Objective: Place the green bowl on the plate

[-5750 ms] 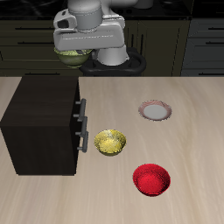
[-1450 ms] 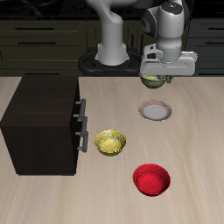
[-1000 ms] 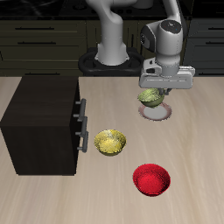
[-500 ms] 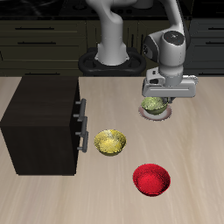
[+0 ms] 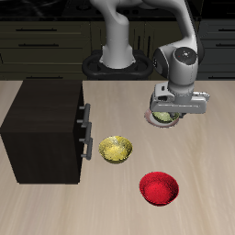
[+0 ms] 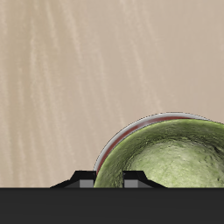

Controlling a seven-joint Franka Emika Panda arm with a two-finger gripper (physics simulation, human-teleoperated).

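Tool grasping green bowl, mottled olive inside, over plate, pinkish rim

the green bowl sits over the plate, under the gripper. nearer the table's front edge lie 2 bowls, beside a cabinet.
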